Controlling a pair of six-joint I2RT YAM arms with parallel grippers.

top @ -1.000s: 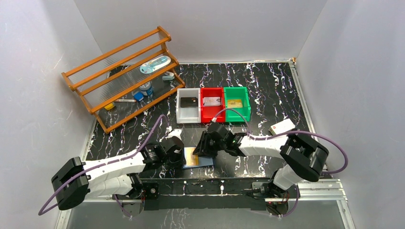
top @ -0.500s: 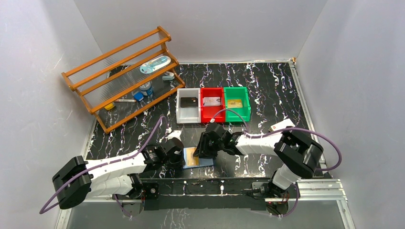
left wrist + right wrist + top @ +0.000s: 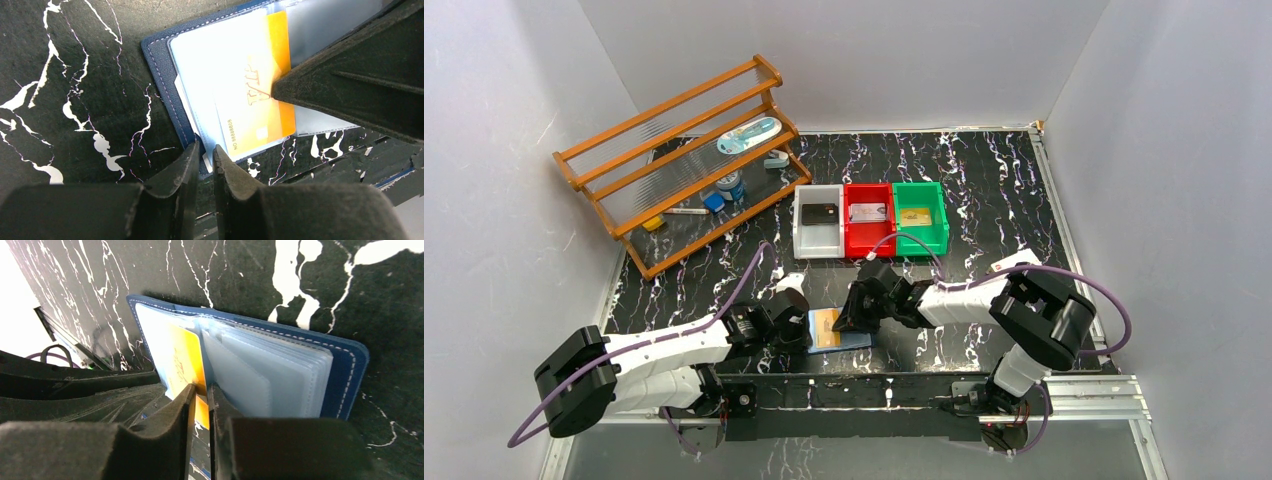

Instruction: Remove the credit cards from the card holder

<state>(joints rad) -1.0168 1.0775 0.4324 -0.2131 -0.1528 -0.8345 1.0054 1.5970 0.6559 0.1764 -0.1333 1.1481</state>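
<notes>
Black marble-look tabletop [image 3: 984,170] with white veins, plain pale walls around it. At the back left sits a slanted wooden rack [image 3: 679,150] with ribbed clear shelves and some small bits on them.

Mid-table there's a row of three boxy plastic bins. The white bin [image 3: 817,248] has a black card [image 3: 821,212] lying flat in it. The red bin [image 3: 869,245] has a silvery card [image 3: 868,211], and the green bin [image 3: 921,243] has a plain gold card [image 3: 914,216].

The card holder [image 3: 856,341] is at the near edge, lying open between the two arms. It's got a navy cover with pale stitching round the rim [image 3: 345,370] and light blue lining inside. A fanned stack of frosted clear sleeves [image 3: 270,375] sits in the middle, soft and a bit wavy.

A glossy gold VIP card [image 3: 250,115] with embossed lettering and a number along one edge is sticking partway out of a sleeve.

The right gripper [image 3: 200,392] has its two black wedge fingers squeezed together on the edge of that gold VIP card. You can see yellow plastic sandwiched in the slit between them.

The left gripper [image 3: 205,155] is down at the holder's corner. Its matte fingers [image 3: 180,175] are almost touching, with only a thin slit left. The navy edge runs right into that slit, so it looks pinched on the card holder's cover.

Both arms are white with black joints and purple cables looping off them.
</notes>
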